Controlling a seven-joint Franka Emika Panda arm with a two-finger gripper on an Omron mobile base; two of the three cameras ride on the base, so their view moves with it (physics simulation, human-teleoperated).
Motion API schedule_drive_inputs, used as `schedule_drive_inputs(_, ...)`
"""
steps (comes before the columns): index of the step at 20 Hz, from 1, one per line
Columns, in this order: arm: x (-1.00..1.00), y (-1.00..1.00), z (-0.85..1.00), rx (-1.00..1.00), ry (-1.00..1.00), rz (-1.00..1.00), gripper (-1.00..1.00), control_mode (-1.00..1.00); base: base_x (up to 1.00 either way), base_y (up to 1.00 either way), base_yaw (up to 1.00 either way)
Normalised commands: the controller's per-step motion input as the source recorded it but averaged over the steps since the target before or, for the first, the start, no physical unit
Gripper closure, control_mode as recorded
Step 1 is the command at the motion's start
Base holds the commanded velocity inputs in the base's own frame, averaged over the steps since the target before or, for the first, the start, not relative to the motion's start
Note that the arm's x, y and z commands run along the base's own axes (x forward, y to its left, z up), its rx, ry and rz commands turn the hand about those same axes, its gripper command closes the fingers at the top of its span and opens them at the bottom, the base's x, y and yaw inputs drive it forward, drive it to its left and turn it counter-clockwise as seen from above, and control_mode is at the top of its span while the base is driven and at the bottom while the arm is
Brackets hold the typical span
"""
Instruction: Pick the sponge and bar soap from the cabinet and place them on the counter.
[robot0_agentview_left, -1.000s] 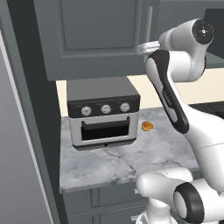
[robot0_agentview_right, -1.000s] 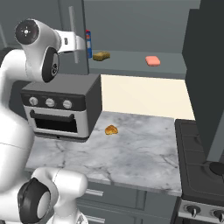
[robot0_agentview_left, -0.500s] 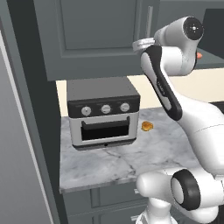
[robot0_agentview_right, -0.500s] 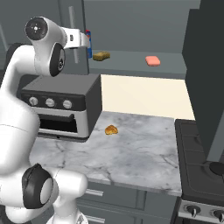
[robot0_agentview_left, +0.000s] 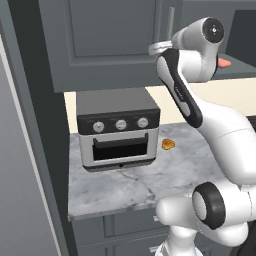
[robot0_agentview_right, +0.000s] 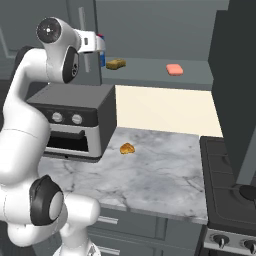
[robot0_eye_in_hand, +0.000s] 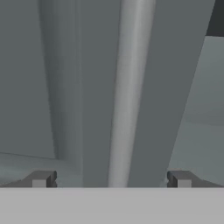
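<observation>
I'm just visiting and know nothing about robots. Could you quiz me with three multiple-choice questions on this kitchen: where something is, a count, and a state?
1. Where does the bar soap lie?
A. on the cabinet shelf
B. inside the toaster oven
C. on the stove

2. How many knobs does the toaster oven show?
A. one
B. three
C. five

3. How is the tool?
A. shut on the sponge
B. shut, empty
C. open, its fingertips either side of the cabinet handle

Answers: 1 A, it sits on the grey shelf near the sponge; 2 B, three in a row; 3 C, the hand view shows them apart.
</observation>
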Motion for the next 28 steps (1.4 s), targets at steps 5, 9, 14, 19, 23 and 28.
schedule_drive_inputs(5, 0.27, 0.0, 0.0, 0.0, 0.0, 0.0, -1.0, -1.0, 0.0, 0.0, 0.0)
schedule_drive_inputs(9, 0.26, 0.0, 0.0, 0.0, 0.0, 0.0, -1.0, -1.0, 0.0, 0.0, 0.0)
schedule_drive_inputs(14, 0.24, 0.0, -0.05, 0.0, 0.0, 0.0, -1.0, -1.0, 0.0, 0.0, 0.0)
schedule_drive_inputs(19, 0.14, 0.0, -0.06, 0.0, 0.0, 0.0, 1.0, -1.0, 0.0, 0.0, 0.0)
schedule_drive_inputs(23, 0.1, 0.0, -0.05, 0.0, 0.0, 0.0, 1.0, -1.0, 0.0, 0.0, 0.0)
schedule_drive_inputs(28, 0.0, 0.0, 0.0, 0.0, 0.0, 0.0, 1.0, -1.0, 0.0, 0.0, 0.0)
